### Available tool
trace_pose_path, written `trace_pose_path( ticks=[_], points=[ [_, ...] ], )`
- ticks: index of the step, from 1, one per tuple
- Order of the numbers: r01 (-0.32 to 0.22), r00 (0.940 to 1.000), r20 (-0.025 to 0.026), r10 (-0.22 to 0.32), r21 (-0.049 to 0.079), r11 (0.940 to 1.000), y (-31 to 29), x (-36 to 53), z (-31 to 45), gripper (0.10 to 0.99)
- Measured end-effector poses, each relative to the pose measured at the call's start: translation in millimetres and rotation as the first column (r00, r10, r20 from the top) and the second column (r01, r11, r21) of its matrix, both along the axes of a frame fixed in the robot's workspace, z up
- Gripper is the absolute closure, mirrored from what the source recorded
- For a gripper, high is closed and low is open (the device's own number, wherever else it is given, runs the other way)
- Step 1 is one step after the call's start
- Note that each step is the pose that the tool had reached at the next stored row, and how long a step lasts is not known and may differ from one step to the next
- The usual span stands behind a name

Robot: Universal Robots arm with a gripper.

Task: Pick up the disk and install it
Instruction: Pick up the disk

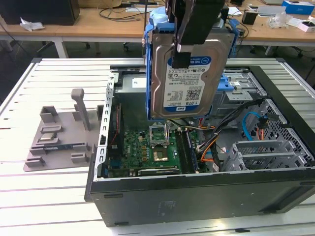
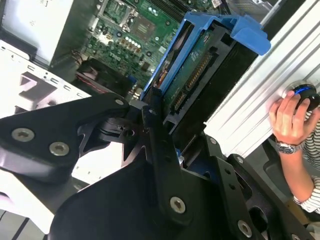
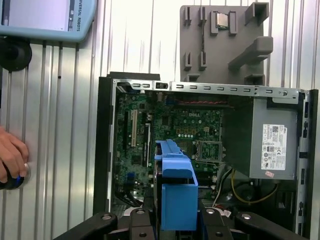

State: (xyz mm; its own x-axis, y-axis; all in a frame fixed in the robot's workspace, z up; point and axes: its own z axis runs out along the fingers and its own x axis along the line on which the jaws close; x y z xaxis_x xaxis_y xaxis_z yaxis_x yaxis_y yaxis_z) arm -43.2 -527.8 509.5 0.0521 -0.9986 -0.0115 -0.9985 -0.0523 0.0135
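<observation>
The disk [image 1: 187, 83], a silver hard drive with a white-and-blue label in a bright blue carrier rail, hangs upright above the open computer case [image 1: 197, 196]. My gripper [image 1: 189, 46] comes down from above and is shut on its upper end, one black finger across the label face. In the second wrist view the disk [image 2: 195, 80] shows its green circuit side between the black fingers [image 2: 155, 130]. In the first wrist view the blue carrier of the disk [image 3: 177, 192] sits over the motherboard [image 3: 175, 135], held in the gripper [image 3: 177, 222].
A blue-handled grey drive cage [image 1: 236, 86] stands inside the case at the exterior view's right. The power supply [image 3: 272, 145] fills one corner. A grey fixture tray [image 1: 59, 132] lies beside the case. A person's hand [image 2: 290, 115] rests on the slatted table.
</observation>
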Motion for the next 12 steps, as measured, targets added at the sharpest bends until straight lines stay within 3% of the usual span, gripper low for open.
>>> trace_pose_path(
  ticks=[2,8,12],
  points=[
    [0.003,1.0,0.0,-0.003,0.0,1.0,-9.6,0.0,-0.7,0.722],
    [0.047,0.9989,0.0,-0.047,-0.001,0.9989,-10.6,1.2,-2.3,0.722],
    [0.047,0.9989,-0.0001,-0.047,-0.001,0.9989,-10.7,9.0,-2.6,0.722]
  ],
)
